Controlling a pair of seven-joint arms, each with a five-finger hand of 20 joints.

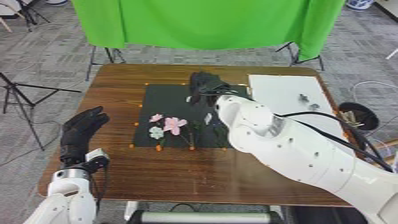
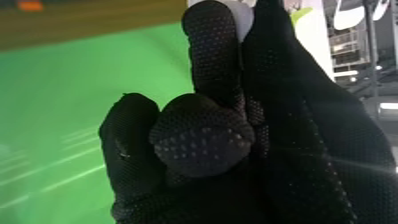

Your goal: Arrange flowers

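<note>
Dark mat (image 1: 160,97) laid flat towards the far half of the brown surface (image 1: 231,172). We take it as the display ground: pale petals stand out on it, and the right arm can reach over it. Right hand (image 1: 204,84) sits above the mat's far part, its fingers partly folded in – by our reading a light grip on a white bloom (image 2: 242,17) lying between their tips. The hold is near the end, we judge, so the glove's bulk won't crush the petals or hide the spot where it goes. How firm the grip is, we can't say. Left hand (image 1: 82,131) rests by the surface's left side, fingers relaxed and nearly straight, gripping nothing; parked there, it leaves the mat free for its partner.

Laid flowers lie together on the mat's near left part: a large pink flower (image 1: 173,125) in the middle, a smaller pink flower (image 1: 156,118) just beyond it to the left, a white flower (image 1: 156,132) at its near left. Grouped close, they read as one spray. The big one has broad, spread, soft-pink petals with a deeper centre; the white one is compact and frilled. Thin brownish stems run towards the mat's near edge. What we see of the gripped bloom is smooth and plain white – its full shape is hidden by the glove.
</note>
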